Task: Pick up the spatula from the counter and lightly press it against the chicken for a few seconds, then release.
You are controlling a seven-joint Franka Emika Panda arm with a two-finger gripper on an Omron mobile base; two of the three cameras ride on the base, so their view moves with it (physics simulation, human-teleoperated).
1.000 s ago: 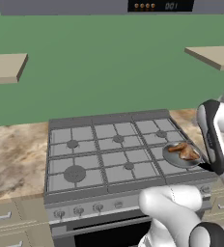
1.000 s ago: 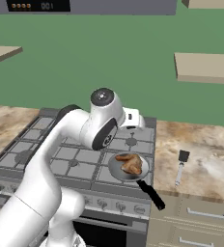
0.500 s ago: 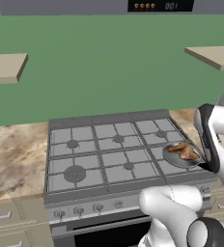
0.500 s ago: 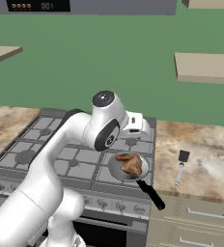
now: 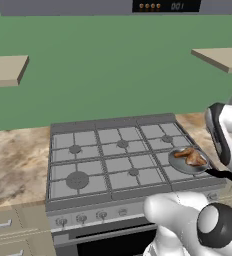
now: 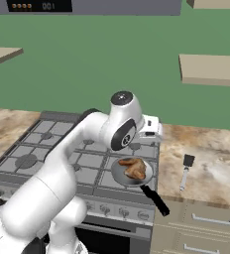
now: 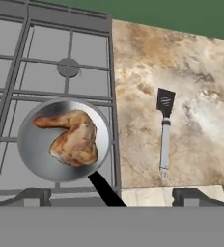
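The spatula [image 7: 164,130] has a black slotted blade and a grey handle. It lies flat on the marble counter [image 7: 201,87] to the right of the stove, also seen in the right base view as the spatula [image 6: 185,171]. A browned chicken piece [image 7: 74,140] lies in a steel pan [image 7: 35,147] with a black handle on the front right burner; chicken [image 6: 133,167], chicken [image 5: 192,156]. My gripper [image 7: 114,198] hangs high above the pan's edge and the counter seam, open, with nothing between its fingertips [image 7: 36,197].
The gas stove [image 6: 47,149] with grey grates spans the left. Its knobs [image 6: 122,212] line the front. Drawers [image 6: 201,233] sit below the counter. A wall shelf [image 6: 211,69] hangs above the counter at right. My white arm [image 6: 92,134] arches over the stove.
My hand has drifted a little to the right, from over the stove toward the counter. The spatula, pan and chicken have not moved.
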